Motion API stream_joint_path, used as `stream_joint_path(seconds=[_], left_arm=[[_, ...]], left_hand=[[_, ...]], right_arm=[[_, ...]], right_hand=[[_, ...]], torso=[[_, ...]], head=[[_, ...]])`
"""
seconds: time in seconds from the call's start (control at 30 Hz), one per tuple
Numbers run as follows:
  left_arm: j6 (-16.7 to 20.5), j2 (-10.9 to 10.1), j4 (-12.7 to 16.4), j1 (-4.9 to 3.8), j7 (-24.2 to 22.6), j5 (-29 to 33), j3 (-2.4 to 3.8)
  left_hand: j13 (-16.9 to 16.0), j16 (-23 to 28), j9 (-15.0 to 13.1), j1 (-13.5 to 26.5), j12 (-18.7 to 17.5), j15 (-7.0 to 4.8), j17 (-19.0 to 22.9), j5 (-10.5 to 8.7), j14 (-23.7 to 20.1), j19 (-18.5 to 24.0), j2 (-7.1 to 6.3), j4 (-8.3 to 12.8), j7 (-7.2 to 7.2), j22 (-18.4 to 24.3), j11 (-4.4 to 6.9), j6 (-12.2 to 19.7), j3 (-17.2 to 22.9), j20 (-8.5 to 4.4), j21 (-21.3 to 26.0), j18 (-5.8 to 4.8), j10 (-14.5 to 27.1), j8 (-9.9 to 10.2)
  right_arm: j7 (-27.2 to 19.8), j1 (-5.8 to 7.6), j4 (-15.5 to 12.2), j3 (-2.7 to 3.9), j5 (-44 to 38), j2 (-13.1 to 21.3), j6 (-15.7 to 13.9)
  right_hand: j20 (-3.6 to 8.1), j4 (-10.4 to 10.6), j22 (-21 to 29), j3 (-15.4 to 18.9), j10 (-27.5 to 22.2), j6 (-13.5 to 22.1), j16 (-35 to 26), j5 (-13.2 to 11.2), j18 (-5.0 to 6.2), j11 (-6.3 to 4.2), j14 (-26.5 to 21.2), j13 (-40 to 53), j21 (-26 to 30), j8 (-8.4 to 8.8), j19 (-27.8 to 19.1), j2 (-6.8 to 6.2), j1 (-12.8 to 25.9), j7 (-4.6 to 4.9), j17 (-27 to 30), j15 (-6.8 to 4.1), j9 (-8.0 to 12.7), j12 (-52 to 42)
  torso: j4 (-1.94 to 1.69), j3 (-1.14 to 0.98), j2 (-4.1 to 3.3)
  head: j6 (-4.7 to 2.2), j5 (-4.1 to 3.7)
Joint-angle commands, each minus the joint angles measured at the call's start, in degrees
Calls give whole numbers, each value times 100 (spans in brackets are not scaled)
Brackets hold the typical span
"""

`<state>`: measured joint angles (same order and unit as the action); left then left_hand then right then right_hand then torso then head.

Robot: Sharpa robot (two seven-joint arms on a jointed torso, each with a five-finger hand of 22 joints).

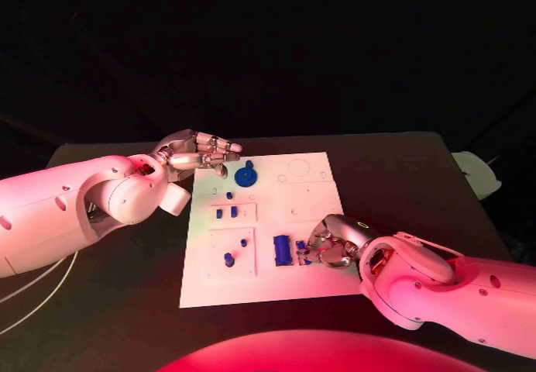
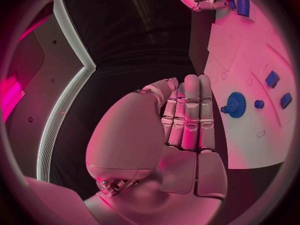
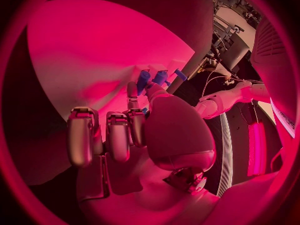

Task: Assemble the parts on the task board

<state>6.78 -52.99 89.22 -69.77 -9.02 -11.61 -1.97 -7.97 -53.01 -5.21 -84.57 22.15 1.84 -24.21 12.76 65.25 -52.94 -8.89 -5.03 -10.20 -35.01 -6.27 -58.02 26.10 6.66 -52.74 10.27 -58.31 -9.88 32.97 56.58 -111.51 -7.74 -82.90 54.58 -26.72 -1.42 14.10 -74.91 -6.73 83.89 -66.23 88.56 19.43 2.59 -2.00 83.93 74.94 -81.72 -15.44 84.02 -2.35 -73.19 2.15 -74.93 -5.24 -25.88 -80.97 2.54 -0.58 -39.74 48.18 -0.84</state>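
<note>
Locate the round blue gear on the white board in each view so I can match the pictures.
Head view: the blue gear lies on the board's far left part, beside the left hand.
Left wrist view: the gear sits just beyond the left hand's fingers.
Right wrist view: not visible.
Shared landmark: the white board.

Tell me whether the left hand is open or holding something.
Open. The left hand holds nothing: its fingers lie straight, side by side, beside the board's edge, near the blue gear but not touching it.

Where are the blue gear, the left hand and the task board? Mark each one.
blue gear (image 1: 245, 176): head view, centre of its disc.
left hand (image 1: 199, 152): head view, middle of the hand.
task board (image 1: 293, 271): head view, bare white surface near its front edge.
</note>
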Motion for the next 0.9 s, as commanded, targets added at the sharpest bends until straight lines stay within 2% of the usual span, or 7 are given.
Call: stream_joint_path(seconds=[0.03,0.33,0.43,0.7,0.9], left_arm=[[-141,8,16,-1,13,12,3],[-155,3,20,-2,29,12,3],[-156,2,20,-2,31,11,3],[-162,4,17,-2,36,11,3],[-164,5,11,-1,31,11,3]], left_hand=[[-7,31,7,-11,19,-13,10,3,-36,18,42,12,0,5,3,47,-22,26,34,35,36,-37],[-6,34,9,-14,20,-11,12,3,-38,17,48,15,-3,6,-1,55,-17,26,36,34,47,-36],[-6,34,9,-14,20,-11,12,3,-38,17,48,15,-3,6,-1,55,-17,26,36,34,47,-36],[-6,34,9,-14,20,-11,12,3,-38,17,48,15,-3,6,-1,55,-17,26,36,34,47,-36],[-6,34,9,-14,20,-11,12,3,-38,17,48,15,-3,6,-1,55,-17,26,36,34,47,-36]], right_arm=[[54,-16,42,-12,-21,-5,165],[48,-17,42,-11,-88,-34,140],[48,-17,45,-11,-120,-29,131],[42,-17,26,-11,-180,-9,88],[-9,-17,-100,-10,-264,79,-76]], right_hand=[[43,42,-1298,-1,274,-87,16,31,-98,-44,554,948,-6,-31,322,-40,29,-65,-1253,-35,-8,-23],[52,167,-1296,74,280,-90,12,9,-97,-46,552,956,0,-86,319,-64,242,-67,-1246,-40,-55,-30],[55,212,-1293,152,280,-81,9,169,-95,-46,551,956,8,-112,315,-88,349,-67,-1241,-41,-81,-26],[55,226,-1290,193,277,-75,7,176,-93,-44,550,953,20,-122,311,-94,398,-64,-1237,-40,-91,-20],[55,205,-1291,205,278,-68,7,183,-94,-47,550,954,16,-127,312,-107,383,-70,-1237,-41,-97,-21]], torso=[[1,2,-2],[-2,1,-3],[3,3,-2],[0,-3,2],[5,-4,7]], head=[[0,-4],[-1,-2],[-2,1],[-3,-7],[-29,-10]])
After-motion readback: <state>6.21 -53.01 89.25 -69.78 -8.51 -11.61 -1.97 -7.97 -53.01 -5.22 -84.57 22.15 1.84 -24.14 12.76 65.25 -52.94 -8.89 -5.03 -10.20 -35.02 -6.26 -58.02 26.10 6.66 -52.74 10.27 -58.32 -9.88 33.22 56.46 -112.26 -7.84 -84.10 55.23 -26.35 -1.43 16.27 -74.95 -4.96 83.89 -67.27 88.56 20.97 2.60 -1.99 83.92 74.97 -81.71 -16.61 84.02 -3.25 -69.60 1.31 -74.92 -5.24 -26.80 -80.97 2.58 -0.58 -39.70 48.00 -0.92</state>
